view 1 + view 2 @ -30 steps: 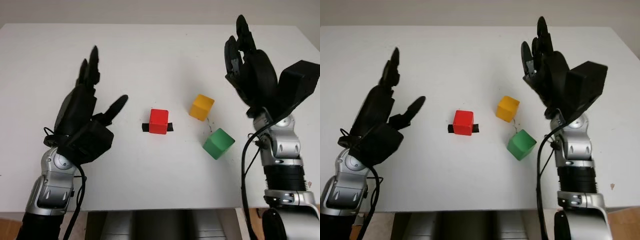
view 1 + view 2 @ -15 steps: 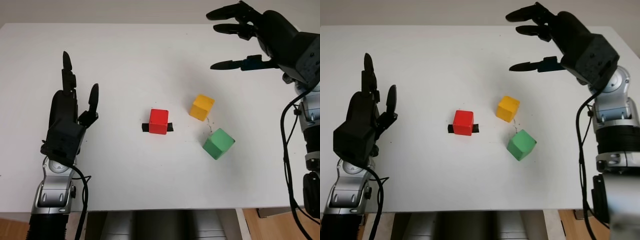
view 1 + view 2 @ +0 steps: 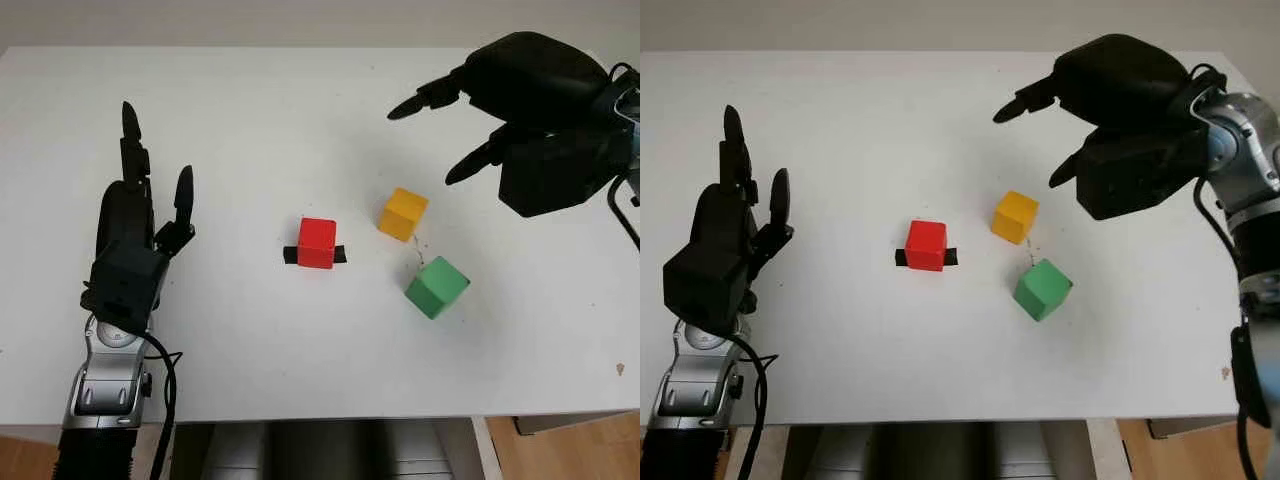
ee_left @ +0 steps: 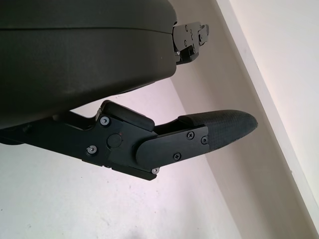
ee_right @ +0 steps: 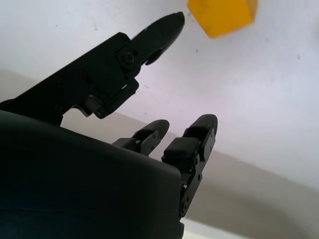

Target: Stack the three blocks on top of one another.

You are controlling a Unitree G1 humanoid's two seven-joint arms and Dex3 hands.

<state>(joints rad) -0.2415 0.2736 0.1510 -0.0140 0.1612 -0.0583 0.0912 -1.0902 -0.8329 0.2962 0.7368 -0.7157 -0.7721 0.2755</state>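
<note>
White table, three blocks loose near its middle, none stacked. Right hand above the far right part of the table, beyond the yellow block, holding nothing, fingers uncurled toward the blocks. Left hand over the near left, well apart from every block, also holding nothing, fingers extended. Green block nearest the right side, turned at an angle. Yellow block just beyond it. Red block left of both, sitting on a strip of black tape. Probably light, rigid cubes with smooth faces, so likely a little slippery. Best taken by two opposite side faces, leaving top and bottom free.
</note>
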